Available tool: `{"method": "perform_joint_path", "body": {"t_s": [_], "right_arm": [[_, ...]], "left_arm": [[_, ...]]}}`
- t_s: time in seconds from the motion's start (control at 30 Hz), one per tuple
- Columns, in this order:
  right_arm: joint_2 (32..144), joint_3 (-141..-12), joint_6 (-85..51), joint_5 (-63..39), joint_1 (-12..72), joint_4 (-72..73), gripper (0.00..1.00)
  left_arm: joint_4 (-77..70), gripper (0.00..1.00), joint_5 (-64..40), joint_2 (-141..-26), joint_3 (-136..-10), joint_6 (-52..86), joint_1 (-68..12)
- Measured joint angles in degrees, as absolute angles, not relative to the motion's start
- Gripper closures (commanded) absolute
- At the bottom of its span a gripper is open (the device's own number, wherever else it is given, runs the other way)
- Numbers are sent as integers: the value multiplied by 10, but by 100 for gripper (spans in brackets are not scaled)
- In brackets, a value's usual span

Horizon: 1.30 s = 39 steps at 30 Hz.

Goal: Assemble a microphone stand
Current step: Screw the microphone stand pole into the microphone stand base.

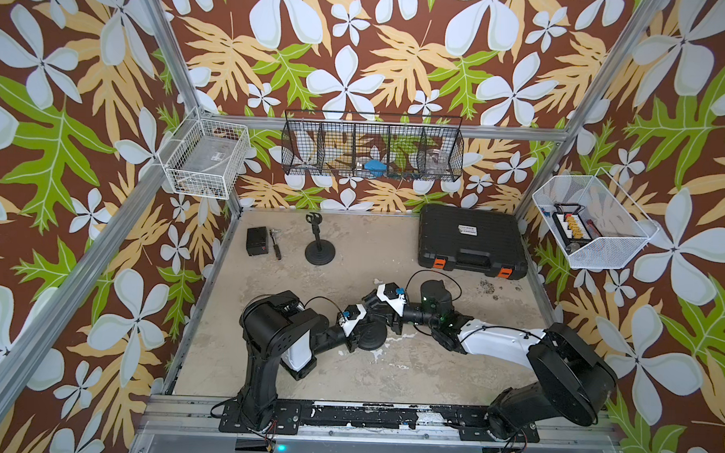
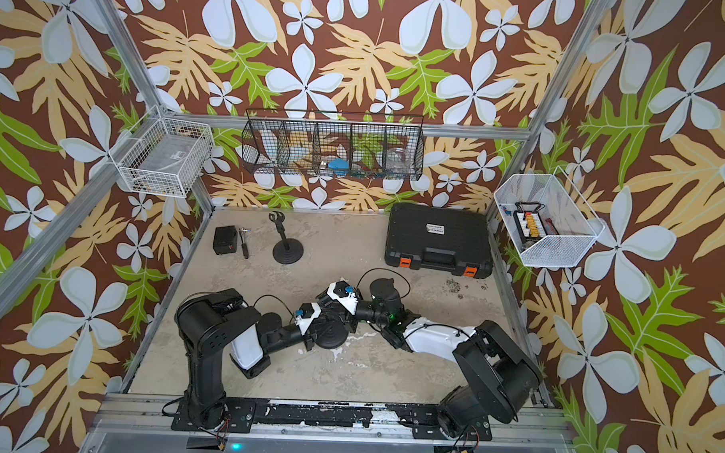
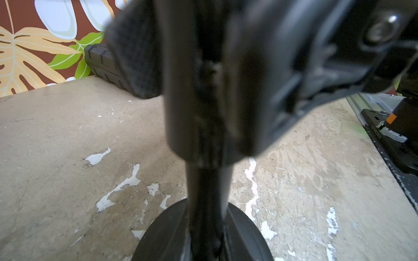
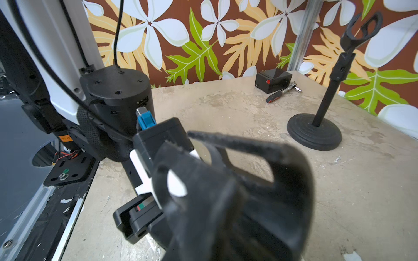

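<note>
Two stands share table (image 1: 389, 373). At 11 o'clock, just right of black box (image 1: 256, 241) & hand tool (image 1: 276, 246), is a finished stand (image 1: 320, 251) w/ clip. Near centre, left gripper (image 3: 199, 108) is pressed tight round pole (image 3: 208, 192), which is upright on round base (image 1: 371, 339). Right gripper (image 1: 375, 312) comes in from 3 o'clock, close at pole's top. Its wrist view shows it pinches a black clip. Tool case (image 1: 472, 244) lies at 1 o'clock. Step, prob.: fitting pole's top end. Next move needs left to brace vs. twist and right squared to pole axis.
</note>
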State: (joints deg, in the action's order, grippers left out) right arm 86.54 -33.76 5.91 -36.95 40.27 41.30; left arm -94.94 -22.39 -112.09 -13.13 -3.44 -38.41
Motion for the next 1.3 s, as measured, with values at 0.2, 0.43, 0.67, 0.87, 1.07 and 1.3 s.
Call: {"method": "perform_joint_path", "body": {"t_s": [0.2, 0.43, 0.67, 0.87, 1.07, 1.3], "right_arm": [[864, -286, 12, -241, 444, 511, 100], [851, -256, -43, -77, 494, 552, 100], [854, -262, -64, 62, 543, 547, 100], [867, -275, -64, 97, 558, 542, 100], [867, -287, -60, 94, 556, 525, 76], [848, -285, -49, 44, 538, 449, 38]], "left_arm": [[-945, 71, -223, -1112, -125, -30, -384], [-945, 67, -218, -1080, -112, -26, -384], [-945, 68, -217, -1092, -125, -17, -384], [-945, 85, -205, -1102, -131, -16, -383], [-949, 94, -199, -1109, -131, -11, -383], [-950, 97, -206, -1121, -137, -25, -383]]}}
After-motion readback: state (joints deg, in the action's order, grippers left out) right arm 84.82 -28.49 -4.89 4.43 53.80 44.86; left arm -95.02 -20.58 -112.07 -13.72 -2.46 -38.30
